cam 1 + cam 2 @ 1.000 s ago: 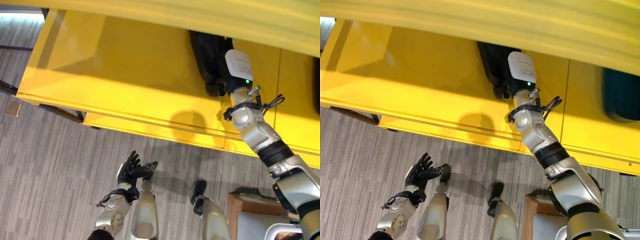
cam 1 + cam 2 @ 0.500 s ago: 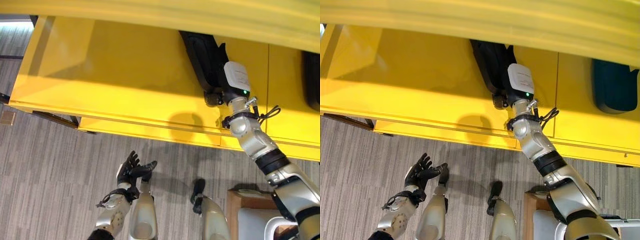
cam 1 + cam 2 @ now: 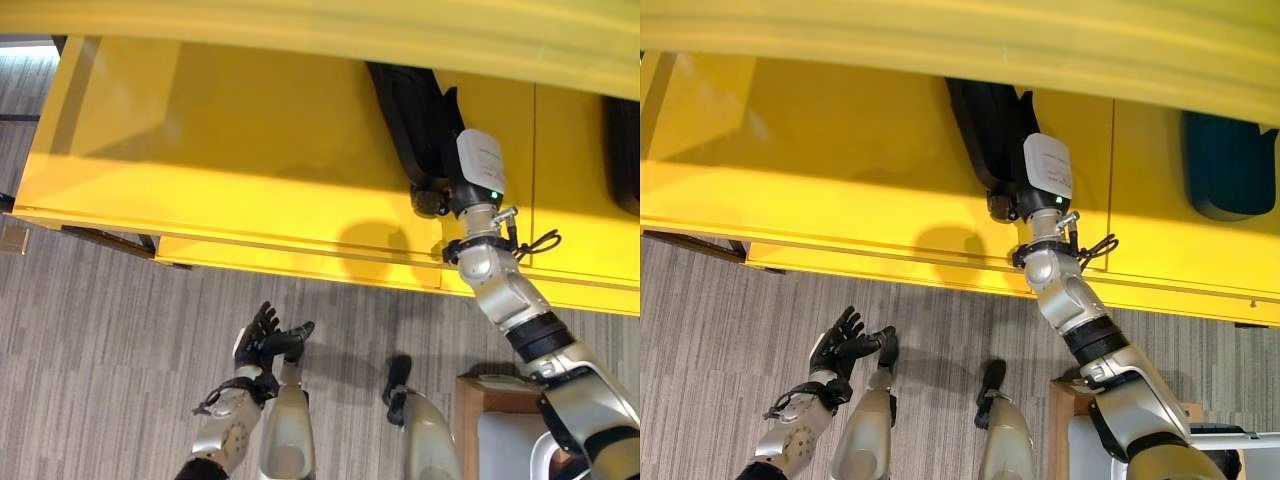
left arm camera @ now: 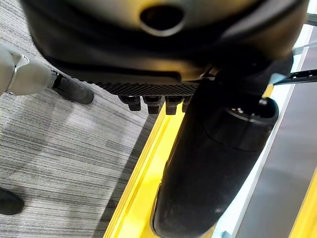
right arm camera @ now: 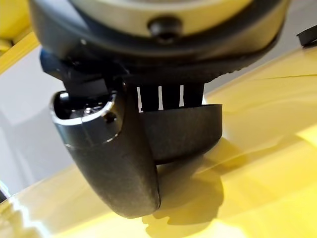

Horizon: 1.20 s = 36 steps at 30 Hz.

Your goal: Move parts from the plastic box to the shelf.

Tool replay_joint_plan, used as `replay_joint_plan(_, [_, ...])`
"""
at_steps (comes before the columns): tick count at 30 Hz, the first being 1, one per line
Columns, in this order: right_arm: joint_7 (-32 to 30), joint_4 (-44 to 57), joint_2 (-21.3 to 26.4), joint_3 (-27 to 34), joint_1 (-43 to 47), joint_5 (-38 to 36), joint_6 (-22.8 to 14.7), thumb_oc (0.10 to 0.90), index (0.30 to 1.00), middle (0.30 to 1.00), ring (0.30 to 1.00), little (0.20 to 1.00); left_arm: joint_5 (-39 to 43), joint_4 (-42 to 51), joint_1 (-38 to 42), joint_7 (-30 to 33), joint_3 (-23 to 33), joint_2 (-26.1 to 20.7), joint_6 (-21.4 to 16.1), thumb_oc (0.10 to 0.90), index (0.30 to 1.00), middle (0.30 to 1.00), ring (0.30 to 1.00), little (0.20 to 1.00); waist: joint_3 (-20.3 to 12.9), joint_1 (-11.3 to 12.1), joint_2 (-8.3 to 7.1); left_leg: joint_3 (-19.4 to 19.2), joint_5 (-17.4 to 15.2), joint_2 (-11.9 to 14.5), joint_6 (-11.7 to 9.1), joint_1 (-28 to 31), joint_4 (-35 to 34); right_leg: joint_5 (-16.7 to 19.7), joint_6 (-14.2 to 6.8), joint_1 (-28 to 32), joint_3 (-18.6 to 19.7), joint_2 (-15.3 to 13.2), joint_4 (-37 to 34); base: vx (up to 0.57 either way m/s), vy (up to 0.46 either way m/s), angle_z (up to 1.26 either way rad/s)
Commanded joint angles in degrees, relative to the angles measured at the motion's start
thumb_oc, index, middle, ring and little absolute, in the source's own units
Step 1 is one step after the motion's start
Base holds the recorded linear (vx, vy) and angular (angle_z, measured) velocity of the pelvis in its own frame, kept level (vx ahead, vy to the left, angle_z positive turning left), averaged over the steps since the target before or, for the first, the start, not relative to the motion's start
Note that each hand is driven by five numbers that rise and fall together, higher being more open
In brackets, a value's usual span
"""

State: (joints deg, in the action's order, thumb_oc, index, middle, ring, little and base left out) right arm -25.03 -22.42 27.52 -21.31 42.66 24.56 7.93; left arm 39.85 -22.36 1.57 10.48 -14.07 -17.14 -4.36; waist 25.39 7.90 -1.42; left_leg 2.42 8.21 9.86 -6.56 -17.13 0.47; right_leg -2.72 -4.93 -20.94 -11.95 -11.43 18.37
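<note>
Where carpet (image 3: 90, 350) spreads, shelf (image 3: 230, 150) stands.

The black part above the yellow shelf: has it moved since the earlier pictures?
Yes, a little. The black part is at the right hand, above the yellow shelf, and moved with the hand; the whole view also shifted, so the camera moved.

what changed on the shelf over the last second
The camera shifted a little, so the whole view slid. Against the shelf, the right hand with the black part moved a little; the part is above the shelf as before, at the hand. The left hand stayed low over the floor, open. The other dark part farther right stayed put.
</note>
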Motion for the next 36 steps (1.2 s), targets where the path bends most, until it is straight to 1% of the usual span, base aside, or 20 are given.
replay_joint_plan(1, [-3.8, 1.9, 1.8, 4.5, -0.3, -0.8, 2.1, 0.4, 0.3, 0.3, 0.3, 0.3, -0.6, 5.4, -0.1, 0.6, -1.0, -0.9, -4.3, 0.9, 1.0, 1.0, 1.0, 1.0, 0.4, -0.9, 0.48, -0.1, -1.4, 3.8, 0.3, 4.3, -0.9, 8.1, -2.1, 1.1, 2.2, -4.0, -3.0, 0.0, 0.0, 0.0])
replay_joint_plan(9, [-10.5, 1.7, -4.3, 8.2, -3.7, -4.3, 2.1, 0.4, 0.3, 0.3, 0.3, 0.3, -0.9, 5.4, 0.4, 2.3, -2.3, -0.3, -4.4, 0.9, 1.0, 1.0, 1.0, 1.0, 0.6, -1.1, 1.41, 0.1, -1.5, 3.6, 0.4, 4.0, -0.8, 8.0, -2.2, 0.7, 2.2, -4.2, -2.6, 0.0, 0.001, -0.01])
replay_joint_plan(14, [-12.1, 2.1, -4.9, 8.6, -4.4, -4.4, 2.0, 0.4, 0.3, 0.3, 0.3, 0.3, -1.2, 5.4, 0.9, 2.7, -2.9, -0.2, -4.6, 0.9, 1.0, 1.0, 1.0, 1.0, 0.8, -1.3, 1.69, 0.2, -1.5, 3.5, 0.5, 4.0, -0.9, 8.0, -2.3, 0.6, 2.4, -4.3, -2.5, 0.0, 0.0, 0.0])
replay_joint_plan(17, [-11.9, 2.1, -4.8, 8.3, -4.5, -4.1, 1.9, 0.4, 0.3, 0.3, 0.3, 0.3, -1.3, 5.4, 1.0, 2.7, -3.1, -0.2, -4.7, 0.9, 1.0, 1.0, 1.0, 1.0, 0.9, -1.3, 1.75, 0.2, -1.4, 3.5, 0.5, 3.9, -0.9, 7.9, -2.3, 0.6, 2.4, -4.3, -2.5, 0.0, 0.0, 0.0])
replay_joint_plan(25, [-10.4, 2.8, -3.2, 7.1, -4.7, -2.0, 1.8, 0.4, 0.3, 0.3, 0.3, 0.3, -1.4, 5.4, 1.0, 2.4, -3.2, -0.4, -5.1, 0.9, 1.0, 1.0, 1.0, 1.0, 0.9, -1.3, 1.67, 0.2, -1.4, 3.4, 0.5, 4.1, -1.0, 8.0, -2.4, 0.4, 2.5, -4.4, -2.2, 0.0, 0.0, 0.0])
replay_joint_plan(29, [-8.1, 3.1, -0.6, 5.3, -4.0, 0.4, 1.5, 0.4, 0.3, 0.3, 0.3, 0.3, -1.5, 5.1, 0.9, 2.0, -3.0, -0.5, -5.4, 0.9, 1.0, 1.0, 1.0, 1.0, 0.9, -1.2, 1.39, 0.2, -1.4, 3.5, 0.4, 4.1, -1.0, 8.1, -2.4, 0.5, 2.5, -4.3, -2.3, 0.0, 0.0, 0.0])
replay_joint_plan(31, [-5.9, 3.0, 2.1, 3.6, -2.8, 2.4, 1.3, 0.4, 0.3, 0.3, 0.3, 0.3, -1.4, 5.0, 1.0, 1.5, -2.6, -0.7, -5.7, 0.9, 1.0, 1.0, 1.0, 1.0, 0.9, -1.1, 1.17, 0.1, -1.4, 3.5, 0.4, 4.1, -1.0, 8.2, -2.4, 0.5, 2.4, -4.4, -2.3, 0.0, 0.0, 0.0])
replay_joint_plan(32, [-5.8, 3.0, 2.1, 3.6, -2.8, 2.4, 1.3, 0.4, 0.3, 0.3, 0.3, 0.3, -1.4, 5.0, 1.0, 1.5, -2.6, -0.7, -5.7, 0.9, 1.0, 1.0, 1.0, 1.0, 0.9, -1.1, 1.18, 0.1, -1.4, 3.5, 0.4, 4.1, -1.0, 8.2, -2.4, 0.5, 2.4, -4.4, -2.3, 0.0, 0.0, 0.0])
replay_joint_plan(36, [-3.4, 2.6, 5.4, 1.1, -0.6, 4.7, 0.7, 0.4, 0.3, 0.3, 0.3, 0.3, -1.4, 4.8, 0.9, 0.7, -2.3, -1.0, -5.9, 0.9, 1.0, 1.0, 1.0, 1.0, 0.8, -0.9, 0.83, 0.2, -1.3, 3.6, 0.4, 4.1, -1.1, 8.3, -2.5, 0.5, 2.5, -4.4, -2.5, 0.0, 0.0, 0.0])
